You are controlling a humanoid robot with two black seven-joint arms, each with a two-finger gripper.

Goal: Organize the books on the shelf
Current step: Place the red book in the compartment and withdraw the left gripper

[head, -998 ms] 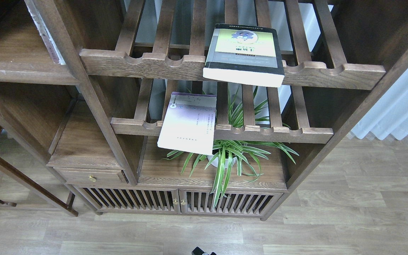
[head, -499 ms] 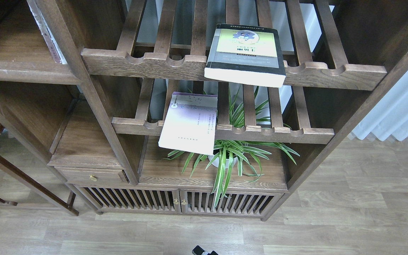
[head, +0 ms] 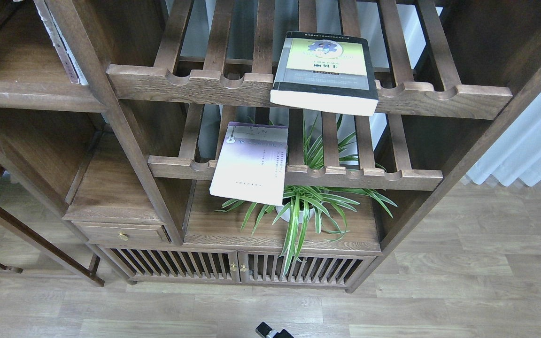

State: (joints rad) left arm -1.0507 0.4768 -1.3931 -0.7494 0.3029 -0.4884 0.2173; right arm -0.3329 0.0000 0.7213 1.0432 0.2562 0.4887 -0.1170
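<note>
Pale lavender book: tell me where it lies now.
In the head view the pale lavender book lies centre-left on the lower slatted rack, overhanging its front rail, just left of the spider plant.

Head view, downward onto shelving [head: 298, 89]

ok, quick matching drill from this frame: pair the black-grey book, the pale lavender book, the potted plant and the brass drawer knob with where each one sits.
Things:
1. black-grey book
2. pale lavender book
3. potted plant
4. brass drawer knob

Places:
A. flat board under the lower slatted rack
B. upper slatted rack, overhanging its notched front rail
C. small drawer front at lower left
D. lower slatted rack, overhanging its front rail

Pairs: 1-B, 2-D, 3-A, 4-C
</note>
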